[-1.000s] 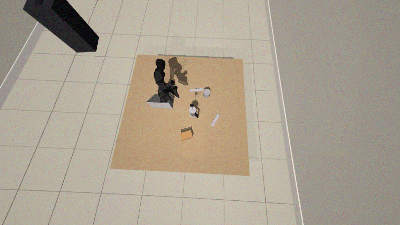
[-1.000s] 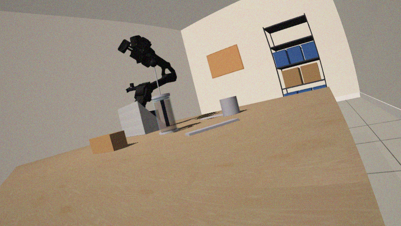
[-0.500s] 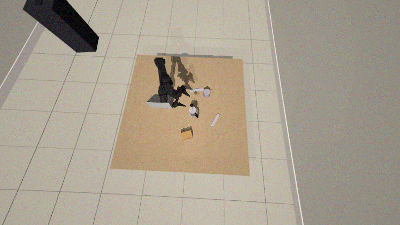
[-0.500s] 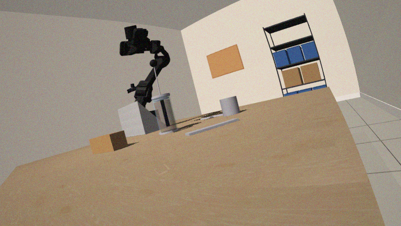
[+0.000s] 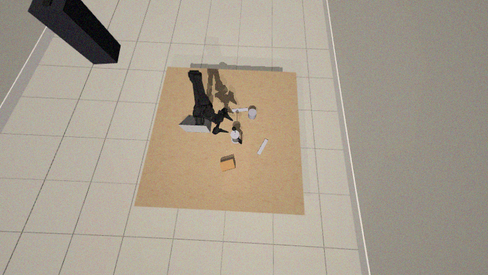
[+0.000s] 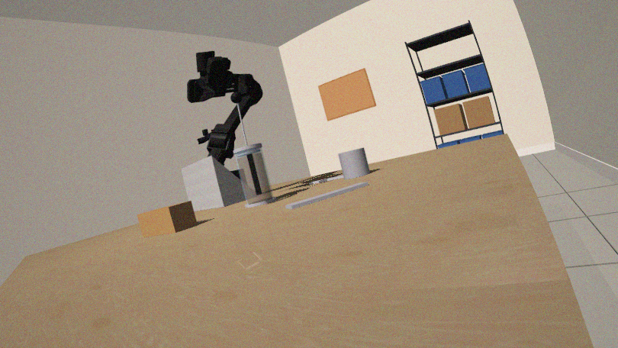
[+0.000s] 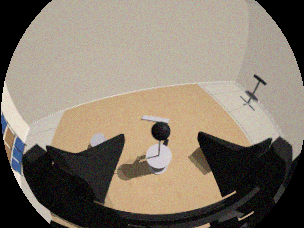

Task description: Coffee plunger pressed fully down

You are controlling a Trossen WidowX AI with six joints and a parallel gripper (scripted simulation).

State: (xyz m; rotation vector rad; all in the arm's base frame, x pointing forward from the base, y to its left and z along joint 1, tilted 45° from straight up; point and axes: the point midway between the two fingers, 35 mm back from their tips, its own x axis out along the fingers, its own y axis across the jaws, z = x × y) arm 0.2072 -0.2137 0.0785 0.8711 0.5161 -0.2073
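The coffee press (image 5: 234, 135) (image 6: 255, 181) (image 7: 159, 156) stands upright on the wooden table, a clear cylinder with a pale lid. Its thin plunger rod (image 6: 243, 125) is raised high above the lid and ends in a round black knob (image 5: 234, 128) (image 7: 161, 131). My gripper (image 5: 230, 126) (image 7: 161, 137) is open and empty. In the wrist view the knob shows between the two spread fingertips, but beyond them. In the top view the fingertips point toward the press from the arm's side. In the exterior view the arm partly blends with the knob, and the fingers are hard to make out.
A grey cylinder (image 5: 252, 113) (image 6: 354, 163) stands near a flat white bar (image 5: 240, 110). Another white bar (image 5: 262, 146) (image 6: 328, 196) lies on the press's other side. An orange block (image 5: 228, 164) (image 6: 157, 221) and a pale wedge-like box (image 5: 195, 128) (image 6: 201, 183) by the arm's base are nearby.
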